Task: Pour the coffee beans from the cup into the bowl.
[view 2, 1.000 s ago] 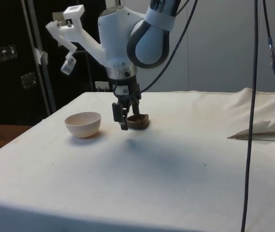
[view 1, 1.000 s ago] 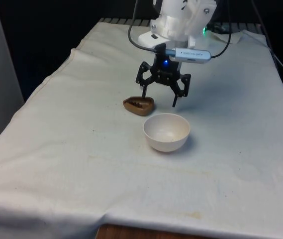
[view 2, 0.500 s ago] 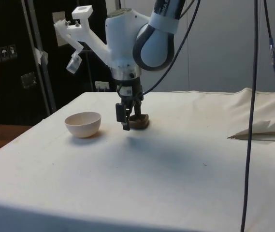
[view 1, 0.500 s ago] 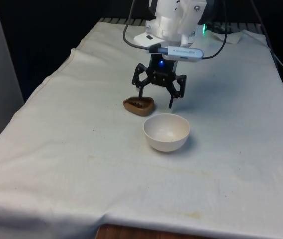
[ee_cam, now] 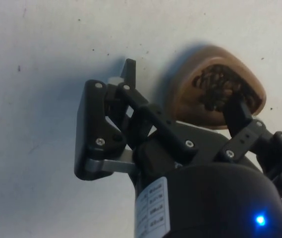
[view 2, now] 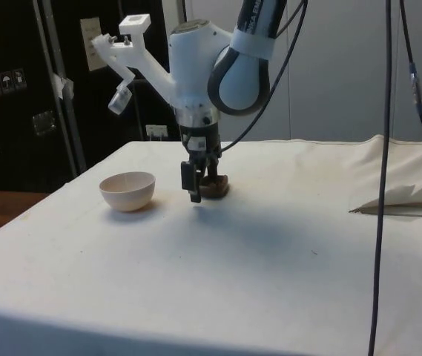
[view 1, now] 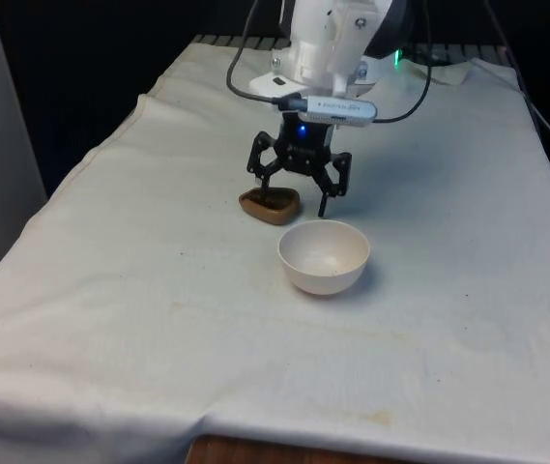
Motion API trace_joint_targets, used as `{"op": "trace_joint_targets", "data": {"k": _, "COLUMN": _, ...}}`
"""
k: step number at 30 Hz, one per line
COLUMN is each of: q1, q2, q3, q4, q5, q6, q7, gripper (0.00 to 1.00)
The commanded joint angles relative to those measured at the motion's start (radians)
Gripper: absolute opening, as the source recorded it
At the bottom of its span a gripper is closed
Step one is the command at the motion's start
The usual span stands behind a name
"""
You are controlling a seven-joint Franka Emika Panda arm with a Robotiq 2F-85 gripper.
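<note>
A low brown cup [view 1: 271,207] holding dark coffee beans [ee_cam: 214,85] sits on the white cloth. Close by, towards the front view's right, is an empty cream bowl [view 1: 323,256]. My gripper [view 1: 291,196] hangs open just above the cup. In the wrist view one finger [ee_cam: 237,106] is over the cup's [ee_cam: 196,62] opening and the other finger [ee_cam: 128,74] is over bare cloth beside it, so one cup wall lies between them. In the side view the gripper [view 2: 198,185] partly covers the cup [view 2: 218,188], with the bowl [view 2: 127,190] apart from both.
A raised fold of cloth [view 2: 407,199] lies at the side view's right. Black cables [view 2: 383,148] hang there from above. The table's front edge [view 1: 284,430] is well below the bowl in the front view.
The gripper has shifted towards the front view's left, from beside the cup to over it, staying open. Cup and bowl have not moved.
</note>
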Motion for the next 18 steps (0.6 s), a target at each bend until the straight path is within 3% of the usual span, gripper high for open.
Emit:
{"op": "trace_joint_targets", "data": {"k": 1, "q1": -0.009, "q2": 0.000, "q3": 0.008, "q4": -0.001, "q5": 0.007, "q6": 0.008, "q7": -0.009, "gripper": 1.00}}
{"op": "trace_joint_targets", "data": {"k": 7, "q1": -0.009, "q2": -0.002, "q3": 0.005, "q4": -0.001, "q5": 0.005, "q6": 0.004, "q7": -0.008, "gripper": 1.00}}
{"op": "trace_joint_targets", "data": {"k": 9, "q1": -0.003, "q2": -0.001, "q3": -0.001, "q4": 0.002, "q5": 0.000, "q6": -0.001, "q7": -0.002, "gripper": 1.00}}
{"op": "trace_joint_targets", "data": {"k": 10, "q1": -0.009, "q2": -0.003, "q3": 0.004, "q4": 0.000, "q5": 0.005, "q6": 0.002, "q7": -0.008, "gripper": 1.00}}
{"op": "trace_joint_targets", "data": {"k": 14, "q1": -0.010, "q2": -0.002, "q3": 0.004, "q4": 0.000, "q5": 0.005, "q6": 0.003, "q7": -0.008, "gripper": 0.99}}
{"op": "trace_joint_targets", "data": {"k": 17, "q1": -0.010, "q2": -0.001, "q3": 0.004, "q4": 0.000, "q5": 0.005, "q6": 0.003, "q7": -0.008, "gripper": 0.77}}
{"op": "trace_joint_targets", "data": {"k": 18, "q1": -0.004, "q2": -0.001, "q3": -0.001, "q4": 0.002, "q5": 0.000, "q6": -0.001, "q7": -0.002, "gripper": 0.71}}
